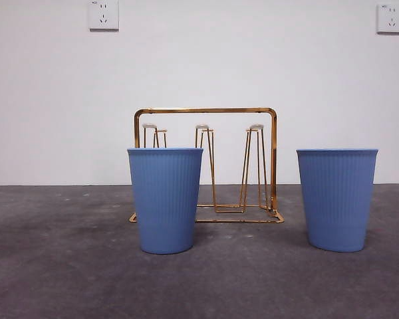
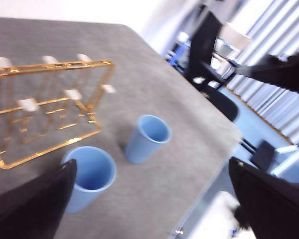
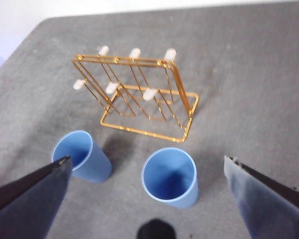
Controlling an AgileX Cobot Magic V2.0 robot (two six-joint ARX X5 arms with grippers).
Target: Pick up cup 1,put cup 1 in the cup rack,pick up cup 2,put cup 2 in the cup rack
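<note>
Both blue ribbed cups upright on grey table (image 1: 53, 279), in front of gold wire cup rack (image 1: 206, 166), pegs bare. Right gripper (image 3: 147, 199) wide open, empty, above right cup (image 3: 170, 177); left gripper (image 2: 154, 199) likewise open, empty, near left cup (image 2: 89, 174). Advice: descend centred, straddle rim, close gently.

The rack (image 1: 206, 166) at frame centre is thin, glossy gold wire with pale peg caps. Both cups (image 1: 165, 199) (image 1: 336, 198) look like matt blue plastic, finely ribbed. The grey table (image 1: 53, 266) looks rough and mottled.

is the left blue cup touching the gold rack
Apart. The right wrist view shows grey table between the left blue cup and the gold rack.
</note>
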